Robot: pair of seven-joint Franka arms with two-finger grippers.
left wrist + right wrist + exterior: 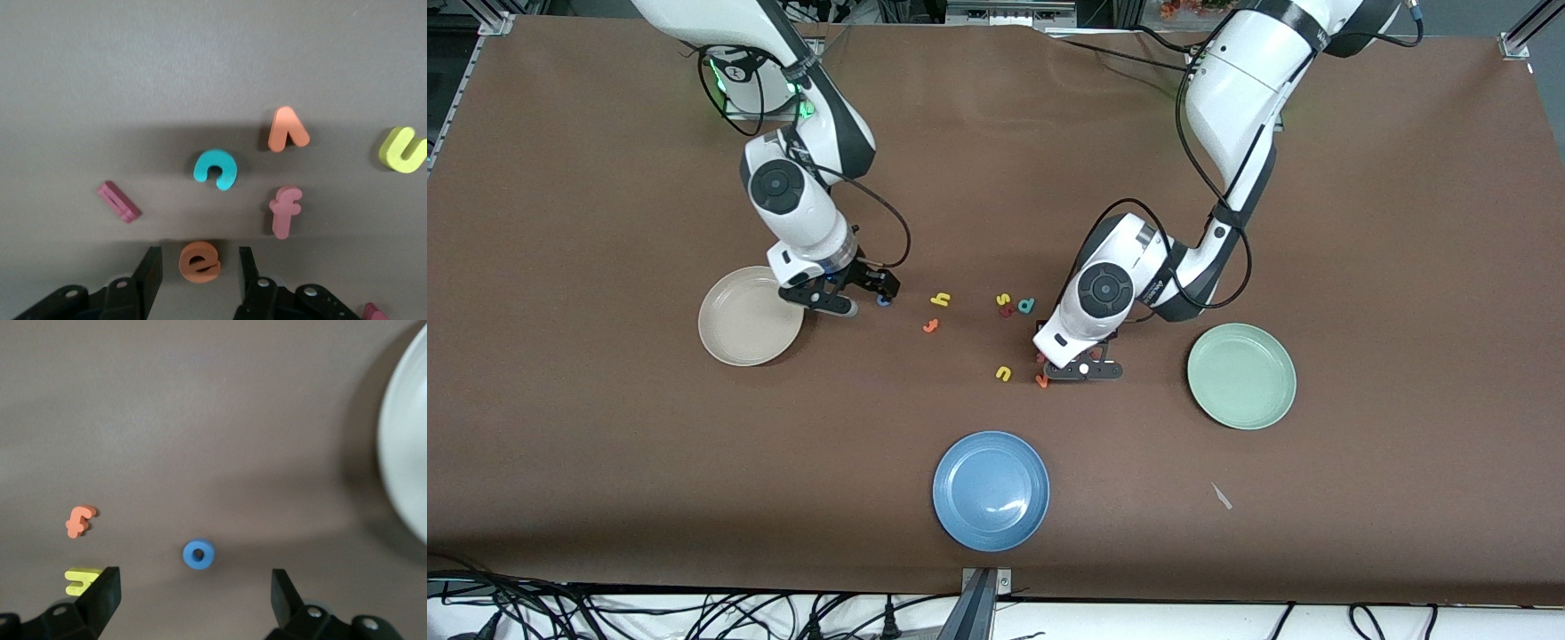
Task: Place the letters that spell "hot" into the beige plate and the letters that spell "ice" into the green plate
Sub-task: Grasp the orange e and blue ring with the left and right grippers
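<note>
Left wrist view: left gripper [199,273] straddles orange "e" [199,261], fingers apart, seemingly not touching. Right gripper [193,590] spread wide over blue "o" [198,555].

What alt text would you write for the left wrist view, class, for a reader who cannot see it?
The left gripper sits low over the brown table, its fingers on either side of an orange "e", not yet touching it. Nearby lie a teal "c", a dark red "i", a pink "f", an orange "v" and a yellow "u".
</note>
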